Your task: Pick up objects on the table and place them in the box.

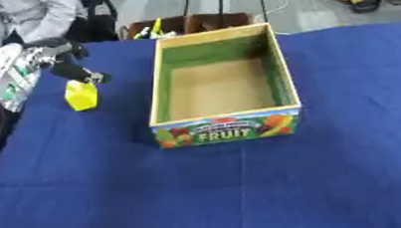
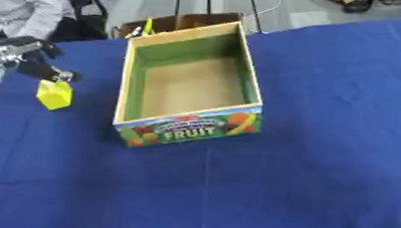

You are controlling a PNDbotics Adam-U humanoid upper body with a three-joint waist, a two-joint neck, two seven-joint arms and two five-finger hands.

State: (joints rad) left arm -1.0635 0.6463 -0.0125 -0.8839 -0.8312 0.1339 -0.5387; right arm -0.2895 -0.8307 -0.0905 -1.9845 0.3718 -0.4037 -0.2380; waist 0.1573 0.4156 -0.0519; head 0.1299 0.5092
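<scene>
Open over yellow block (image 1: 81,96) | left hand (image 1: 77,71) | left of box (image 1: 165,84)

box (image 1: 226,82) open-topped, interior bare; blue cloth (image 1: 321,193) around unobstructed; yellow object (image 1: 81,96) left.

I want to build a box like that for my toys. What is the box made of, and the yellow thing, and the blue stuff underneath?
The box looks like cardboard: plain brown floor, thin tan rim, glossy printed fruit picture on the front. The yellow thing looks like smooth plastic or coated card, hard to tell which; the left robot hand is open just above it. The blue cover looks like matte cloth with faint creases.
</scene>
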